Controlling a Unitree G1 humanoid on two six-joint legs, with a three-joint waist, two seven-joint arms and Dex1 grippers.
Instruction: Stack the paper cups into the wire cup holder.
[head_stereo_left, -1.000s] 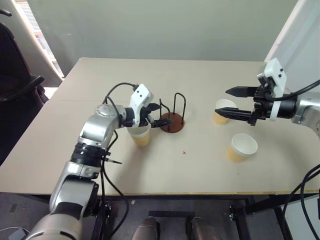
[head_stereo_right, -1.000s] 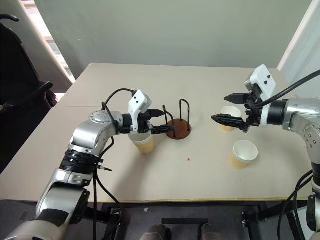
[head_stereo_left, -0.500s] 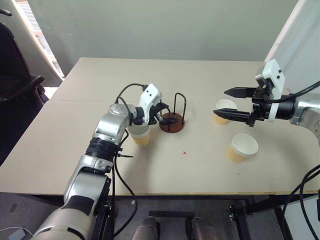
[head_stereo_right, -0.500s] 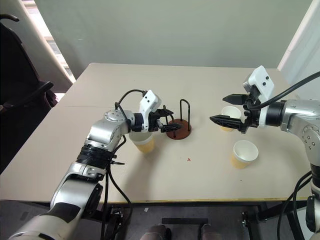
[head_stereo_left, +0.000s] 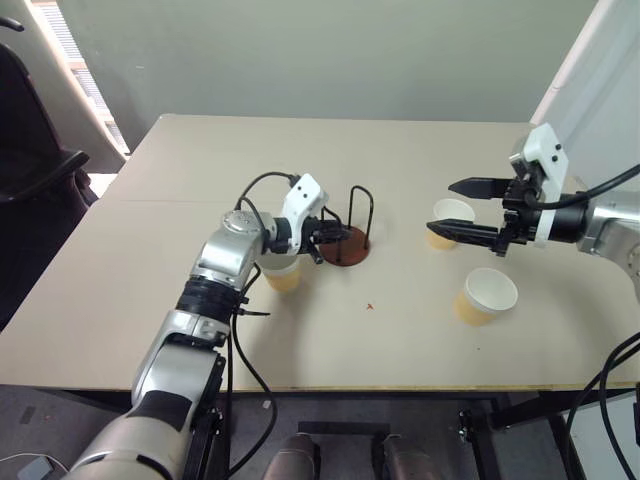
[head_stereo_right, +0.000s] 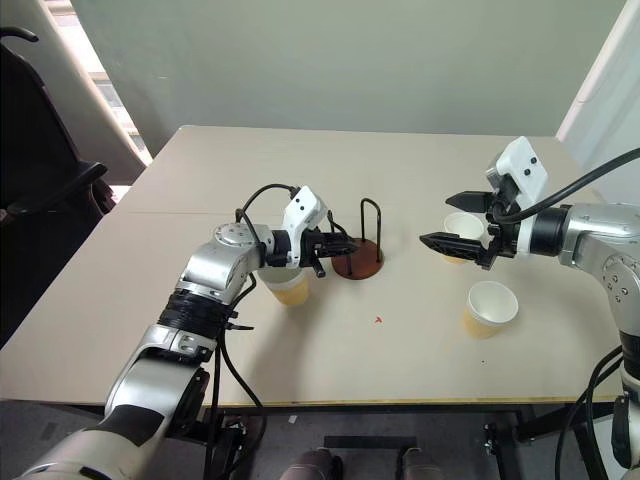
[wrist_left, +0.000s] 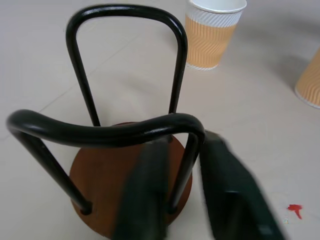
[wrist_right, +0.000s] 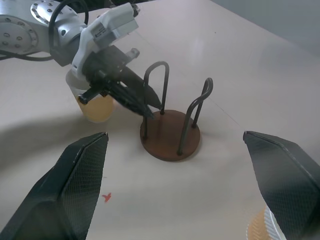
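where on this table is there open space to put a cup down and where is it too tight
Free: the far half of the table behind the wire cup holder, and the near strip between the small red mark and the front edge. Crowded: around the holder, where the left gripper grips a wire loop beside one paper cup.

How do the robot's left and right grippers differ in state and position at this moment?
The left gripper is shut on a black upright loop of the wire cup holder with the reddish-brown disc base; the right gripper is open and holds nothing. The left sits at the holder; the right hangs above the table by a tan paper cup. Both have black fingers.
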